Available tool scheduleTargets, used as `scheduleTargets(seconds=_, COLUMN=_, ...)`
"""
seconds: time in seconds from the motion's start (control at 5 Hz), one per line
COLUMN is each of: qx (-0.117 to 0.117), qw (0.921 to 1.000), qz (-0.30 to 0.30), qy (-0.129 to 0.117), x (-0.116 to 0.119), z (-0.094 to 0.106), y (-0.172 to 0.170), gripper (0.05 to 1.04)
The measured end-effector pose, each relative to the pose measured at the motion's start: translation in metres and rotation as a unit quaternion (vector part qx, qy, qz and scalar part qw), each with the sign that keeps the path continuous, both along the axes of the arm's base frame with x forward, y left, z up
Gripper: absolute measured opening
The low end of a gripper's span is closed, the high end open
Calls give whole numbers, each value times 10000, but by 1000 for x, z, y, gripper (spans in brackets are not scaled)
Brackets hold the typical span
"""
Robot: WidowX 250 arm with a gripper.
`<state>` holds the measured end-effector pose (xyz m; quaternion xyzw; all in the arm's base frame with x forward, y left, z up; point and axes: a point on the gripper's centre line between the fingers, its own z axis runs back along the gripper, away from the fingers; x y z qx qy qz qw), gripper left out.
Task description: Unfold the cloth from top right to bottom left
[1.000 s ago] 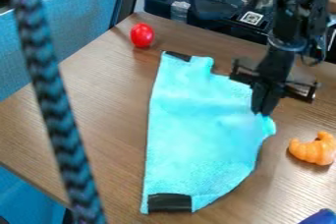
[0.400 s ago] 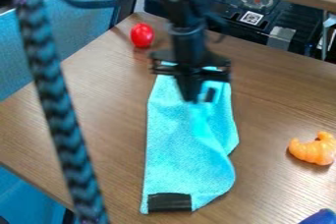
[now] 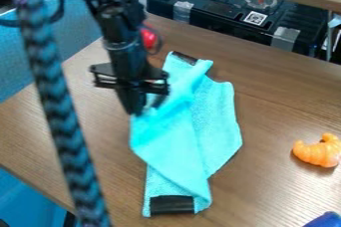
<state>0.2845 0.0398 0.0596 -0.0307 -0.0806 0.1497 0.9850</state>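
Tool (image 3: 137, 110) moved left, pulling cloth (image 3: 216, 121) over

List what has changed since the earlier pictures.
The pincer has moved from right to left, pulling the held part of the cloth across and past its left edge. No let-go shows. The black bottom band, orange toy and red toy stayed put.
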Motion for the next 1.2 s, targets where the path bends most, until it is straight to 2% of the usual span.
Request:
scheduleTargets(seconds=0.4, qx=-34, qw=9994, qz=165, qy=-312, x=-30, z=11, y=57, gripper=50)
scheduleTargets(seconds=0.6, qx=72, qw=9989, qz=183, qy=-422, x=-37, z=12, y=80, gripper=50)
scheduleTargets(seconds=0.8, qx=146, qw=9983, qz=229, qy=-506, x=-49, z=4, y=106, gripper=50)
scheduleTargets(seconds=1.0, qx=25, qw=9956, qz=357, qy=-862, x=-61, z=5, y=127, gripper=50)
scheduleTargets(seconds=1.2, qx=-44, qw=9943, qz=545, qy=-916, x=-71, z=2, y=144, gripper=50)
